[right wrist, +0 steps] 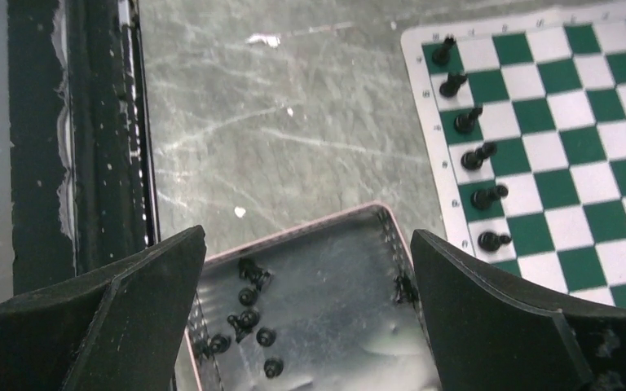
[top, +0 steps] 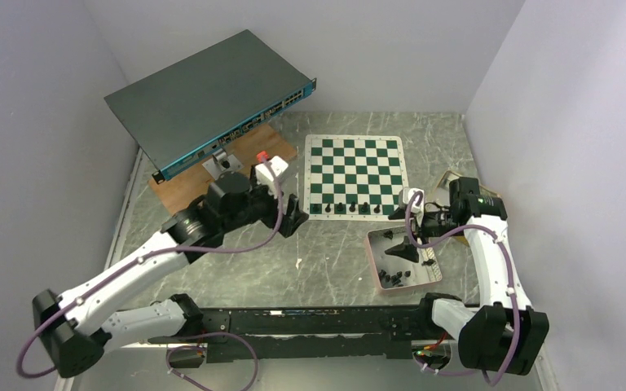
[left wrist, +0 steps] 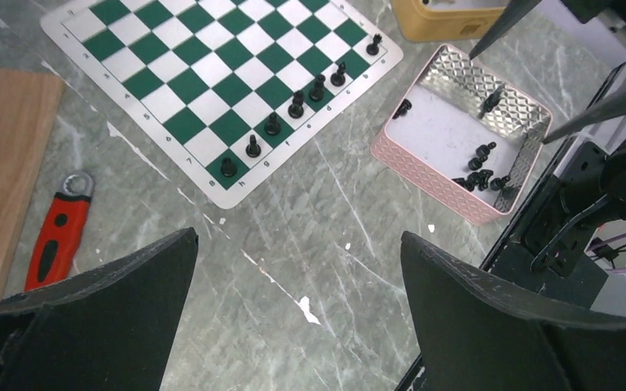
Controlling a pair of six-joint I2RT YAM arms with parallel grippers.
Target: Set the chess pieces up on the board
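The left gripper (left wrist: 297, 240) is noted with jaws spread wide and nothing held, hanging over bare table beside the board's (left wrist: 204, 73) near-left corner. The right gripper (right wrist: 308, 235) is likewise fully parted and empty, above the pink tray (left wrist: 424, 177) off the board's near-right corner. A row of chess pieces (left wrist: 296, 104) is seen standing along the board's near edge, others lying loose in the tray.

chess pieces (left wrist: 272, 124) stand on board (left wrist: 212, 73) and in tray (left wrist: 424, 167).

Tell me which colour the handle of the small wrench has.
The wrench handle is red with a black strip, clearest in the left wrist view.
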